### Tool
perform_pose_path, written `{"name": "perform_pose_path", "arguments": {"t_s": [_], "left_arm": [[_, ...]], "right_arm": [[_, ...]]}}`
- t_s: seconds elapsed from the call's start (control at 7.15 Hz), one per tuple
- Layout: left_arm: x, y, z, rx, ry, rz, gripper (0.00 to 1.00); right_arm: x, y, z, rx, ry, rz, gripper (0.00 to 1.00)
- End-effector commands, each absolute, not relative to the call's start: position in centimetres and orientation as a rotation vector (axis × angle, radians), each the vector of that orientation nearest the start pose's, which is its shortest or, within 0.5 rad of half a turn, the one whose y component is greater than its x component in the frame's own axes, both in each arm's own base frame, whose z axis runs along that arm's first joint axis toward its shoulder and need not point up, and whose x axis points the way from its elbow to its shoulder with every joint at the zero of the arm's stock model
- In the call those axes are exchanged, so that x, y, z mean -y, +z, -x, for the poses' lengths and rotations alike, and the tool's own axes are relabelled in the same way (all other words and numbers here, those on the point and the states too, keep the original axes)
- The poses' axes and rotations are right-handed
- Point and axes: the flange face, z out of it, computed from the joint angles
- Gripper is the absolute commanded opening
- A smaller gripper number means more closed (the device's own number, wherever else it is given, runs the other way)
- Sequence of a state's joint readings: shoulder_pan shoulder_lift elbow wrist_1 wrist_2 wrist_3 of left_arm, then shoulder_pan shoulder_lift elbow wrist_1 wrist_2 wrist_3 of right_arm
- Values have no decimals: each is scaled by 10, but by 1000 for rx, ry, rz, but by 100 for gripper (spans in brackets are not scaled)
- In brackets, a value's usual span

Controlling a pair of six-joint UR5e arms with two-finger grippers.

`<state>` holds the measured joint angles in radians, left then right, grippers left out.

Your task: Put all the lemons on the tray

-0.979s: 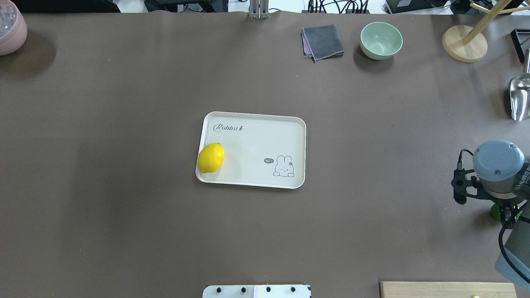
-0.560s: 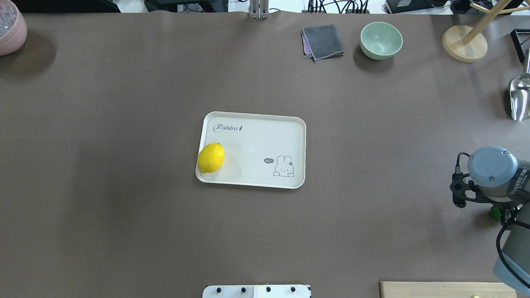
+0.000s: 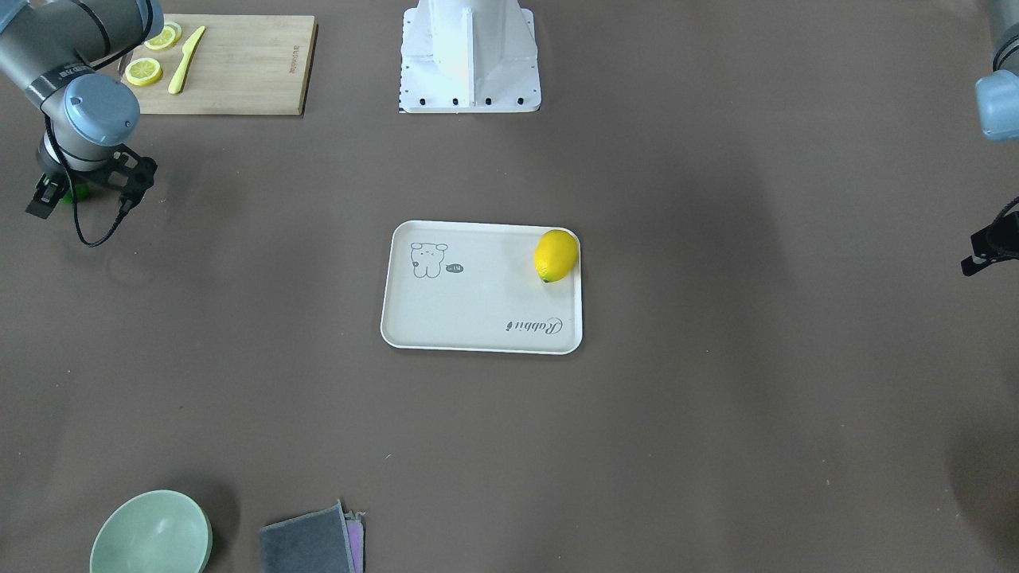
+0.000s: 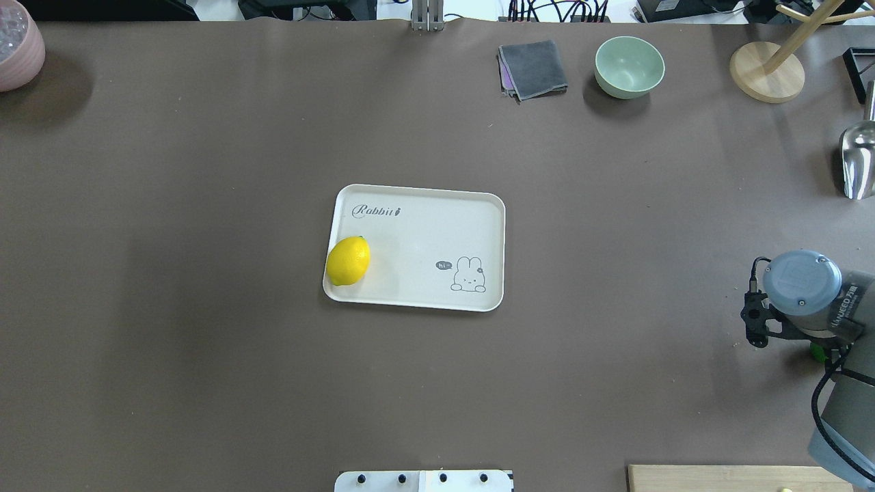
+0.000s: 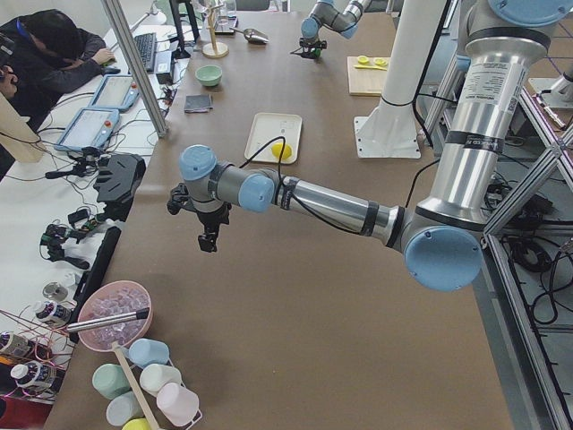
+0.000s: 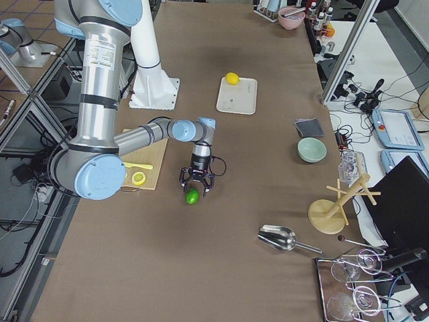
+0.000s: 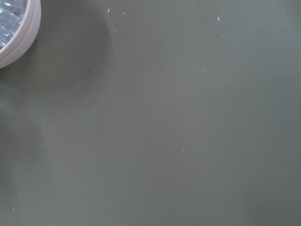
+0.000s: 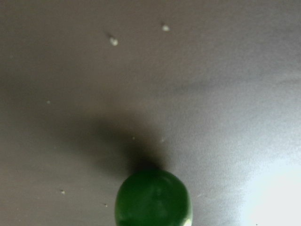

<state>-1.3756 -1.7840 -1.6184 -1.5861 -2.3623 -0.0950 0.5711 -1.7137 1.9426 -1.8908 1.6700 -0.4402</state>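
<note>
The yellow lemon (image 4: 348, 260) lies at the left edge of the off-white tray (image 4: 424, 232), the right edge as seen from the front (image 3: 556, 255). The green lemon (image 6: 192, 196) lies on the table at the far right; only a sliver (image 4: 817, 352) shows beside the right wrist from overhead. It fills the lower edge of the right wrist view (image 8: 153, 197). My right gripper (image 6: 196, 186) hangs just above it, jaws spread, not holding it. My left gripper (image 5: 209, 240) hovers empty over bare table at the far left; it is open.
A wooden cutting board (image 3: 231, 64) with lemon slices and a yellow knife lies near the right arm. A green bowl (image 4: 629, 66), a grey cloth (image 4: 533, 68), a wooden stand (image 4: 765, 72) and a metal scoop (image 4: 858, 160) are at the back right. A pink bowl (image 4: 17, 48) is at the back left.
My right wrist has moved toward the near edge and slightly left, covering more of the green lemon. The tray and yellow lemon have not moved.
</note>
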Motion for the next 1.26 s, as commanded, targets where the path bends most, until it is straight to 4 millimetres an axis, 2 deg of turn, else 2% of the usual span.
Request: {"name": "perform_pose_path", "arguments": {"t_s": [0.0,0.14,0.28,0.42,0.56,0.7,0.98,1.12], "left_arm": [[585,517,-54,-817,206,-144,97],[585,517,-54,-817,206,-144,97],[585,517,-54,-817,208,-143,97],[585,517,-54,-817,208,-143,97],[585,517,-54,-817,208,-143,97],[585,517,-54,-817,208,-143,97],[585,517,-54,-817,208,-143,97],[585,517,-54,-817,208,-143,97]], "right_arm": [[322,609,285,73,-1446,142,92],[321,611,287,71,-1444,146,92],[319,614,289,70,-1448,153,87],[316,615,291,69,-1454,157,66],[316,617,292,69,-1452,161,30],[317,611,296,76,-1445,151,0],[322,605,294,135,-1423,159,0],[341,585,299,164,-1392,172,0]]}}
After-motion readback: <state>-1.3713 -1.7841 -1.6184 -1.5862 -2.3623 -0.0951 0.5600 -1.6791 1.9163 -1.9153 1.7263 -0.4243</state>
